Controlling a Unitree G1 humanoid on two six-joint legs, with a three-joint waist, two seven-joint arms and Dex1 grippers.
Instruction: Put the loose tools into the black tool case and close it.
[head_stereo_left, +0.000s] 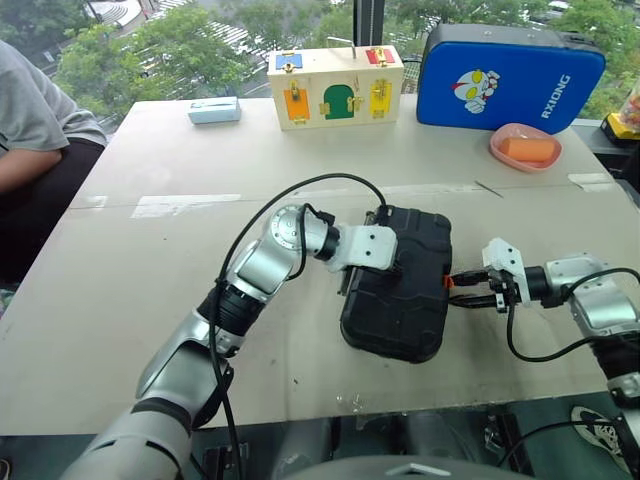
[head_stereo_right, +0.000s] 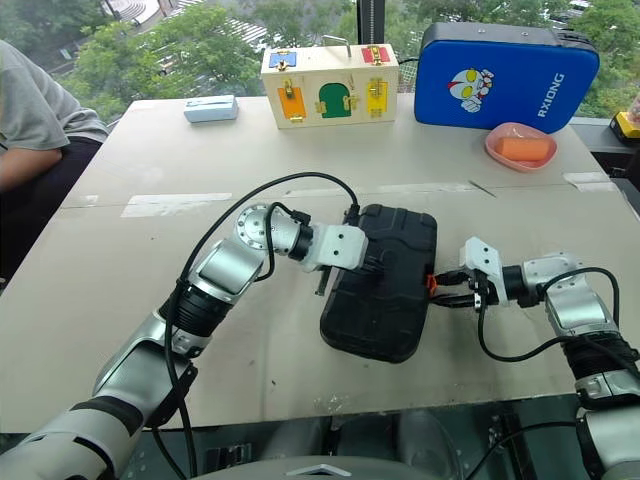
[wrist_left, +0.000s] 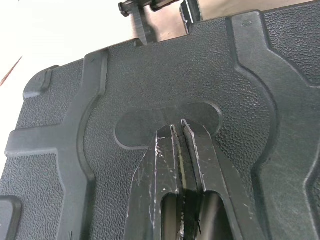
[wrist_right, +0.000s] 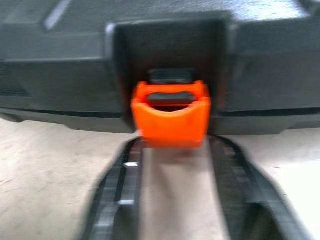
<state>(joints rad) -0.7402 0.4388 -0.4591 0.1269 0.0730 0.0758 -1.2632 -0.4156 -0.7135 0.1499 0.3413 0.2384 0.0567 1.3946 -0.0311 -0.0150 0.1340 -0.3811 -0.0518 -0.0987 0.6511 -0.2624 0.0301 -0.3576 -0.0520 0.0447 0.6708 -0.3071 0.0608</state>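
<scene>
A pale table (head_stereo_left: 150, 300) stands before windows with trees outside. On it lies one black tool case (head_stereo_left: 400, 300), lid down. The left gripper (wrist_left: 181, 131), fingers together, presses its lid; the right gripper (wrist_right: 172, 150), fingers apart, flanks its orange latch (wrist_right: 170, 117).

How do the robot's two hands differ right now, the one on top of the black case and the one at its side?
The left hand has its fingers pressed together and rests on the lid of the black case. The right hand has its fingers apart, on either side of the orange latch, at table level. Both have black fingers and point at the same closed case.
</scene>
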